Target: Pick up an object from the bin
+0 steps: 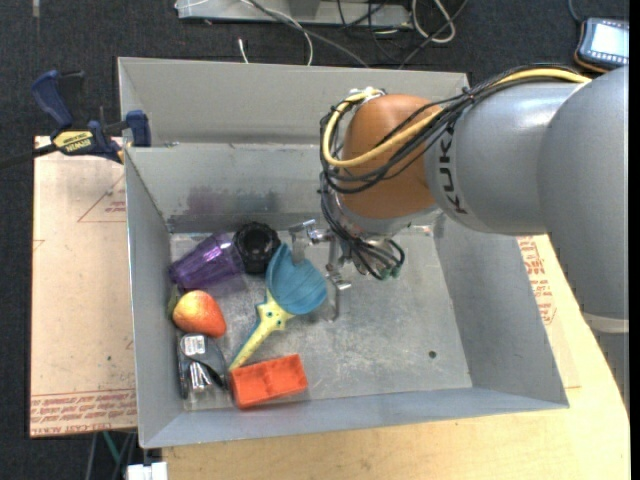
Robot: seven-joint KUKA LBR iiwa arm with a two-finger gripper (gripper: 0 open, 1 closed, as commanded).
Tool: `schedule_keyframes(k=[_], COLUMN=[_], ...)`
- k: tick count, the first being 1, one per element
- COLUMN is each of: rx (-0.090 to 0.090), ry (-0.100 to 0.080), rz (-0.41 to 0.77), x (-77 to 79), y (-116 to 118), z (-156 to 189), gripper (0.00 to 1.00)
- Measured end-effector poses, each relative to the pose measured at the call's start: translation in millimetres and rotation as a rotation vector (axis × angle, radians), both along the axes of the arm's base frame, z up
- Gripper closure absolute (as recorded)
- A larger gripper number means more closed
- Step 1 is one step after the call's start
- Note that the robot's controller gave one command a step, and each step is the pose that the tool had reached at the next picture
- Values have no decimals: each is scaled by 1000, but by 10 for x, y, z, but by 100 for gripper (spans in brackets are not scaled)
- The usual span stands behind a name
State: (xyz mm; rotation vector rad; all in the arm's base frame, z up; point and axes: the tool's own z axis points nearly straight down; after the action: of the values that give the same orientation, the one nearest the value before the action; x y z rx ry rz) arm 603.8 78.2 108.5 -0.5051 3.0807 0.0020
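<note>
My gripper (320, 264) hangs under the arm's wrist in the middle of the bin, open. One silver fingertip (334, 296) stands right at the right rim of a blue scoop (296, 286) with a yellow handle (256, 334). The other fingertip (303, 232) is just behind the scoop's bowl. Whether they touch the scoop I cannot tell; nothing is lifted. A black round cap-like thing (256, 245) lies just left of the gripper, beside a purple cup (207, 260) lying on its side.
Along the left wall lie an orange-red fruit (198, 313) and a small black and silver thing (196, 366). An orange block (268, 381) rests near the front wall. The bin's right half has bare floor.
</note>
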Motion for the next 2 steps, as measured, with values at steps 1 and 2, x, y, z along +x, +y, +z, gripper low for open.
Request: schedule_keyframes(k=[1, 2], rx=[-4, -2], ry=[-12, -2], rz=[199, 110], x=[90, -80], y=[291, 218], z=[91, -179], gripper=[0, 0])
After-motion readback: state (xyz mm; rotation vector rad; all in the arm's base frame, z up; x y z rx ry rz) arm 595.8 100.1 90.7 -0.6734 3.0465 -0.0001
